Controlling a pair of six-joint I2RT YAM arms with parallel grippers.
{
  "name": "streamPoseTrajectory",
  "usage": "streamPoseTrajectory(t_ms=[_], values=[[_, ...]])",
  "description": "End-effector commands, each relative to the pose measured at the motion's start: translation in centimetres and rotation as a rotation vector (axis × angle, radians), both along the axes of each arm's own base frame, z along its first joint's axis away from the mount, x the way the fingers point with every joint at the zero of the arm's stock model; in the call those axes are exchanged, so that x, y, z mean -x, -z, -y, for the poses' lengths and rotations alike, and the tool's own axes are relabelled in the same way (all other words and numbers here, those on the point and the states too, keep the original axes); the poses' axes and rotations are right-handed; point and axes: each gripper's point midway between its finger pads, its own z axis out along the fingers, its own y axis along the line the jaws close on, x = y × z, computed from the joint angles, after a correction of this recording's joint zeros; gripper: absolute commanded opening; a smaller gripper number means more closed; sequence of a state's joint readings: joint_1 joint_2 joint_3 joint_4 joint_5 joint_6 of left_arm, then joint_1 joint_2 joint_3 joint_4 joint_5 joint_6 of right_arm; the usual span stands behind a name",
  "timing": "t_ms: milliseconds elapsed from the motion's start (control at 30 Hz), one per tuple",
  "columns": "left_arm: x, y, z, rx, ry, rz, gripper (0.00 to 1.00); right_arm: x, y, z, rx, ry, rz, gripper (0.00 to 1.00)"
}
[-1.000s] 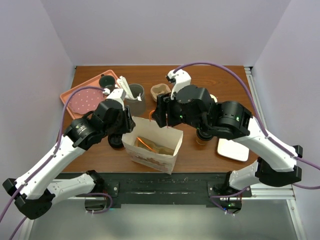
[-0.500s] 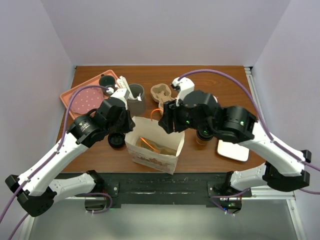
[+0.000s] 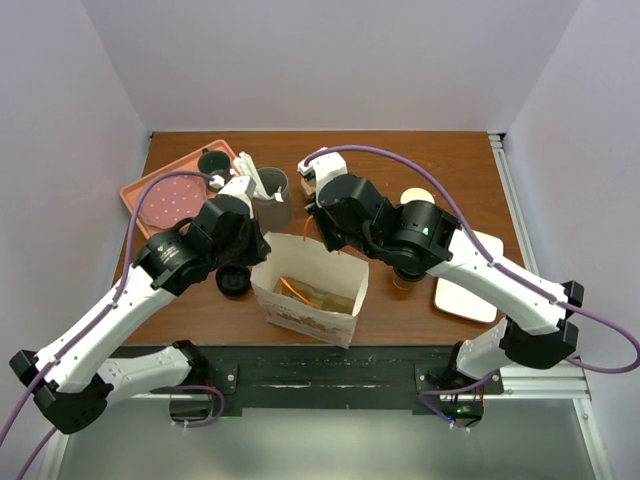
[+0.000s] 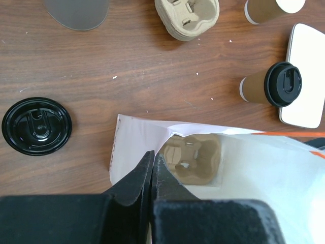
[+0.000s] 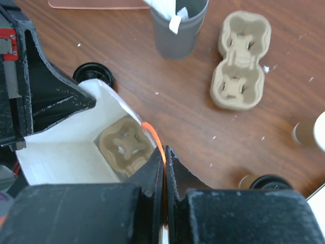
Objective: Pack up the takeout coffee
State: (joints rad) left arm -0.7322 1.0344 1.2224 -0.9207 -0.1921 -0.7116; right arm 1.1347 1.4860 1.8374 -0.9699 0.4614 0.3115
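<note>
Top external view: two robot arms meet over a white paper bag (image 3: pixel 300 312) that stands open at the near middle of a wooden table. The left gripper (image 4: pixel 152 165) has its jaws pressed together on the bag's left rim. The right gripper (image 5: pixel 163 161) pinches an orange handle above the far rim. A moulded brown cardboard cup carrier (image 4: pixel 190 160) lies in the bottom of the bag.

The tan paper takeout cup with a black lid (image 4: pixel 256 90) stands upright on the table to the right of the bag, just beside a white rectangular plate (image 4: pixel 307 76) and outside the carrier. A second tan cup without a lid (image 4: pixel 264 9) stands farther back. A loose black lid (image 4: pixel 36 125) lies left of the bag.

The lidded cup looks light, with thin walls likely to buckle under a hard squeeze. Its snap-on lid could pop off, so a gentle grip around the mid-body, below the lid, with the cup kept upright, seems safest.
</note>
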Motion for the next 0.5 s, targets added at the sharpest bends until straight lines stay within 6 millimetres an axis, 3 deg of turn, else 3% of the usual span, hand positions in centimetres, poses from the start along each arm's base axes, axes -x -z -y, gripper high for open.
streamPoseTrajectory(t_ms=[0,233,367,400,467], values=[[-1.8,-2.8,0.0,0.045,-0.07,0.084,0.0,-2.6,-3.2,-0.5,-0.006,-0.039,0.161,0.0],[-3.0,-2.3,0.0,0.002,-0.11,0.068,0.01,-5.5,-2.8,-0.8,-0.003,-0.053,0.173,0.0],[-3.0,-2.0,-0.2,-0.009,-0.122,0.06,0.15,-6.3,-2.1,-0.4,0.015,-0.04,0.16,0.0],[-2.9,-2.1,-0.3,-0.013,-0.123,0.056,0.26,-6.3,-1.8,-0.4,0.019,-0.041,0.156,0.0],[-2.5,-1.8,-0.4,-0.028,-0.123,0.025,0.3,-6.2,-1.5,-0.3,0.017,-0.038,0.146,0.0]])
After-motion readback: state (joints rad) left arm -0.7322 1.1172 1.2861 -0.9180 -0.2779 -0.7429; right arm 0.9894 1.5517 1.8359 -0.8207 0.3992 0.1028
